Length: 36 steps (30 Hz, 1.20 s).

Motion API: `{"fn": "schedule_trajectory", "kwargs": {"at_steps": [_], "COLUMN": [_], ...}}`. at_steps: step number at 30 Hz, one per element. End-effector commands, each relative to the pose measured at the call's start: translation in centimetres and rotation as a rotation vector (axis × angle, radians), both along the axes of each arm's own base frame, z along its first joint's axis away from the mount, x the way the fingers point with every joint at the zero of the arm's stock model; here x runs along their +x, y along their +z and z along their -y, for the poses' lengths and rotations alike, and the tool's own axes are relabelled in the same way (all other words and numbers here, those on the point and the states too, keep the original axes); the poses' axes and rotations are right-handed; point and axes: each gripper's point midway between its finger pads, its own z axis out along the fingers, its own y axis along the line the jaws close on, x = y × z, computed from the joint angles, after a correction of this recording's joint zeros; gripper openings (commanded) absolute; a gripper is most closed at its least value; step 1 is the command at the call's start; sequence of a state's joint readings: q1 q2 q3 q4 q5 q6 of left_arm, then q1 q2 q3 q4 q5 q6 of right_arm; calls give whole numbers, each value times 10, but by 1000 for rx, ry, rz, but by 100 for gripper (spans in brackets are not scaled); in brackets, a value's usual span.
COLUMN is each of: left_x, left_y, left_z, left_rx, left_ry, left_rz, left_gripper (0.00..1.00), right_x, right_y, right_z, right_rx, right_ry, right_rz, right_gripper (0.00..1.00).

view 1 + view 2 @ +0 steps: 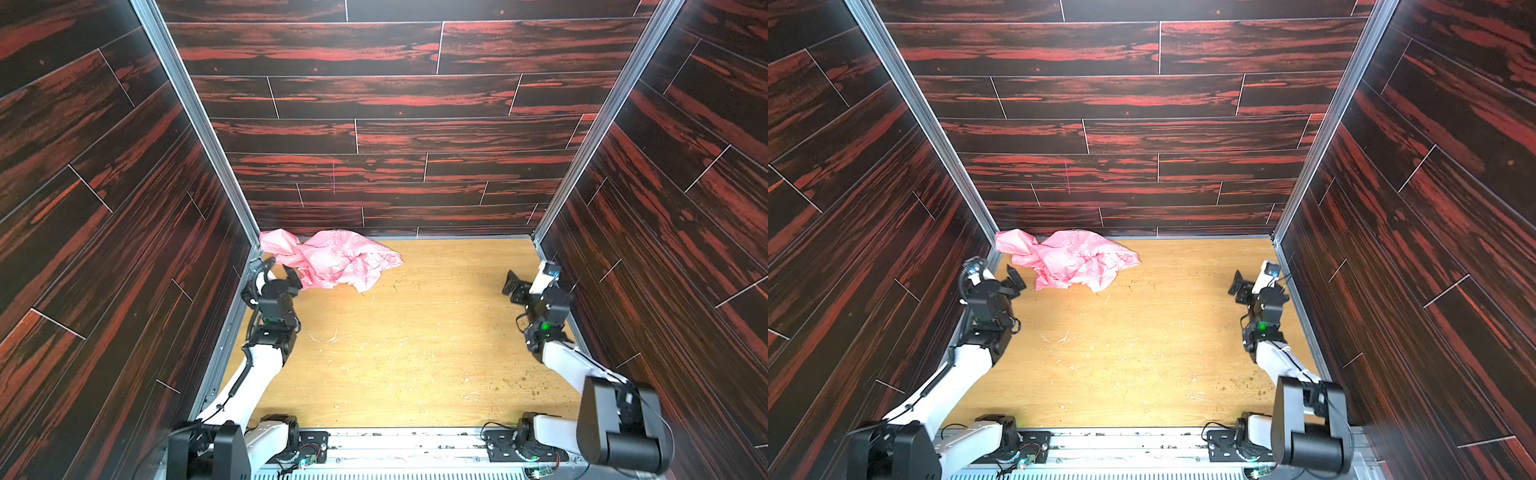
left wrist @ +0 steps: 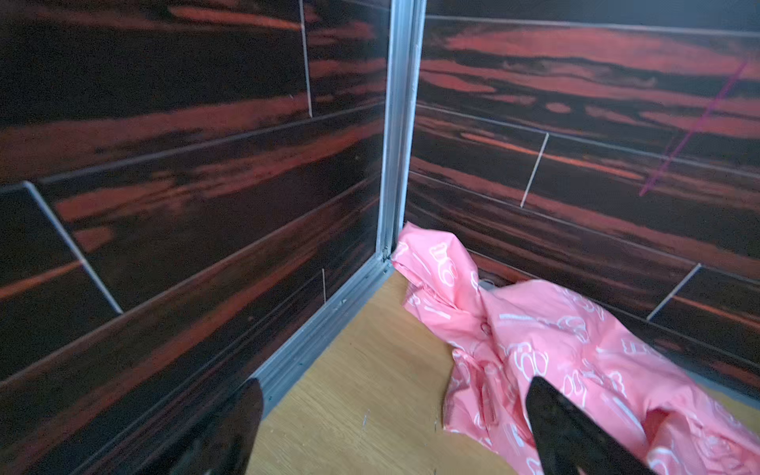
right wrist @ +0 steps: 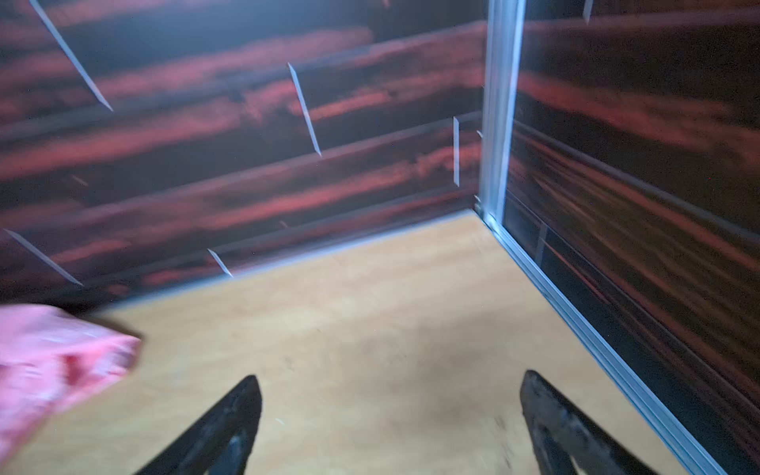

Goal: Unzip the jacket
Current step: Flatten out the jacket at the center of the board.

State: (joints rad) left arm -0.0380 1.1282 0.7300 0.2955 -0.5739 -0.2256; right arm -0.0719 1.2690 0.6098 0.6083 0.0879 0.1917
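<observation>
In both top views the jacket (image 1: 332, 259) (image 1: 1067, 259) lies crumpled on the bench (image 1: 415, 332) (image 1: 1142, 353), in the far left corner, with its far edge against the back wall (image 1: 395, 137) (image 1: 1121, 137). It is pink and shiny, with a faint white print. My left jaws stand wide apart, just beside the near left edge of the jacket, and they hold nothing. My right jaws are also spread wide and empty. They are close to the right wall, well apart from the jacket, with bare bench between.

In the left wrist view my two dark fingers (image 2: 567, 427) are far from each other. One is in front of the pink cloth (image 2: 555, 349), and I cannot tell if it touches the cloth. The other is near the side wall. Between them I see bare wood and part of the jacket. The jacket reaches to the metal corner post (image 2: 397, 123), and the white outline print is clear here. I cannot find the zipper among the folds.

The right wrist view is blurred. My fingers (image 3: 230, 423) are wide apart again, over bare bench, gripping nothing. Only one end of the jacket (image 3: 53, 362) shows at the border of the picture, well away from them. Another corner post (image 3: 499, 103) stands where the two walls meet.
</observation>
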Motion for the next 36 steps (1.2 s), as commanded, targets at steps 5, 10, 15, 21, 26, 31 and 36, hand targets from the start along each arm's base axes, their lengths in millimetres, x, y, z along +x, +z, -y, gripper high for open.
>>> {"fn": "schedule_trajectory", "kwargs": {"at_steps": [5,10,15,21,26,31,36], "left_x": [47,84,122,164,180,192,194], "left_y": [-56,-94,-145,-172,-189,-196,-153], "left_z": [7,31,60,80,76,90,110], "left_rx": [-241,-460,-676,-826,-833,-890,-847], "left_ry": [-2,-55,-117,-158,-119,-186,-337], "left_rz": [-414,-472,-584,-607,-631,-618,-512], "left_gripper": [100,98,93,75,62,15,0], "right_x": [10,-2,-11,-14,-16,-15,-20], "right_y": [-6,-8,-17,-26,-30,-27,-17], "right_z": [-62,-84,-106,-127,-145,-160,-189], "right_rx": [241,209,138,68,24,-37,-209], "right_ry": [307,368,418,434,459,481,547], "right_rz": [-289,-352,-432,-490,-508,-510,-468], "right_gripper": [95,95,94,91,87,82,77]}}
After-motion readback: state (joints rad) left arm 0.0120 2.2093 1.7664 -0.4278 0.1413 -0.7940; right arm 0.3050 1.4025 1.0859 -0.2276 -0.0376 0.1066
